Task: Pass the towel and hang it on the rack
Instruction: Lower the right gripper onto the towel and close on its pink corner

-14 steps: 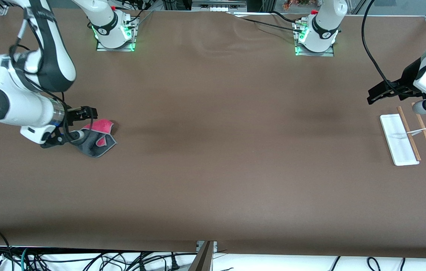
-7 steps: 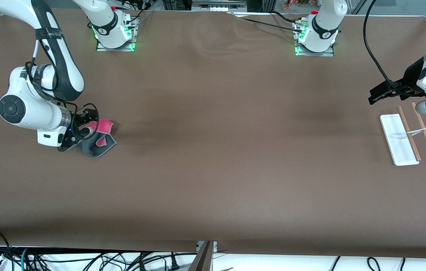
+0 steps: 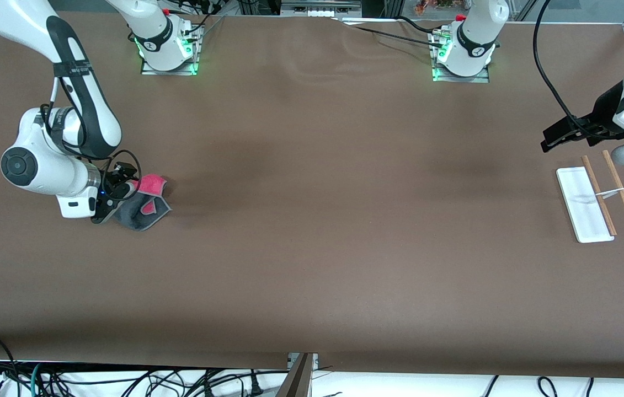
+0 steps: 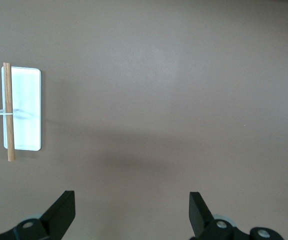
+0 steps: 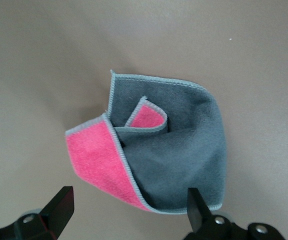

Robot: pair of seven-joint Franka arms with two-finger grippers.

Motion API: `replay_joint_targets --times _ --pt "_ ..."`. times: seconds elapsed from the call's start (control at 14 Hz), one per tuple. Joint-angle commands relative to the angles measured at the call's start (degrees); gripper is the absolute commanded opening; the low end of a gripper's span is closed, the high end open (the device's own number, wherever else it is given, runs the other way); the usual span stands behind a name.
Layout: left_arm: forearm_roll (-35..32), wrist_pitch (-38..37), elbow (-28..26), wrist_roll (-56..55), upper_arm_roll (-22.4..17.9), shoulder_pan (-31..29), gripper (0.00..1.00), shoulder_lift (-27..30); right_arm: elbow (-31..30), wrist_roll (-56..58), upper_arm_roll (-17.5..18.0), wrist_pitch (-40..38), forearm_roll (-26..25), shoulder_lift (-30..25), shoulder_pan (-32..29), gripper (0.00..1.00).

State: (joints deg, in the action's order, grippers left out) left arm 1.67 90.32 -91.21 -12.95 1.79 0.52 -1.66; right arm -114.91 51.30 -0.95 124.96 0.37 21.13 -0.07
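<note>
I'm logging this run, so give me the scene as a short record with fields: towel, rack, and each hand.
towel: crumpled on the table at the right arm's end, grey side mostly up, pink folds showing
rack: white base with two wooden rods, at the left arm's end
right hand: open, just over the towel, not gripping it
left hand: open, empty, over bare table beside the rack

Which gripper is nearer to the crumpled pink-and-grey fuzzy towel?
Right. The right gripper hangs open just over the crumpled pink-and-grey fuzzy towel at the right arm's end of the table. The left gripper waits open by the rack at the left arm's end.
</note>
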Motion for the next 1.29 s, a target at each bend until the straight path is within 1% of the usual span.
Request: replay_joint_targets --times 0.0,0.43,0.79,1.07,1.15,1.22 --pt "1.32 -0.85 0.6 -0.06 0.23 -0.35 1.0 0.34 -1.37 1.87 0.25 2.13 0.33 0.84 -1.59 1.0" --pt "1.32 -0.85 0.6 0.03 0.23 -0.26 1.0 0.43 -3.92 1.78 0.16 2.04 1.56 1.29 -1.77 1.0" --pt "1.32 -0.85 0.51 0.03 0.23 -0.26 1.0 0.34 -4.27 9.33 0.08 0.03 1.56 1.29 -2.74 1.0" --pt "1.32 -0.76 0.51 -0.06 0.23 -0.26 1.0 0.08 -4.8 9.52 0.07 -0.77 1.65 1.72 -3.18 1.0" --pt "1.23 -0.76 0.51 0.03 0.23 -0.26 1.0 0.08 -4.89 9.61 0.07 -0.86 1.65 1.81 -3.27 0.99" --pt "1.32 -0.76 0.51 0.03 0.23 -0.26 1.0 0.08 -5.06 9.61 0.07 -0.94 1.65 1.9 -3.18 0.93"
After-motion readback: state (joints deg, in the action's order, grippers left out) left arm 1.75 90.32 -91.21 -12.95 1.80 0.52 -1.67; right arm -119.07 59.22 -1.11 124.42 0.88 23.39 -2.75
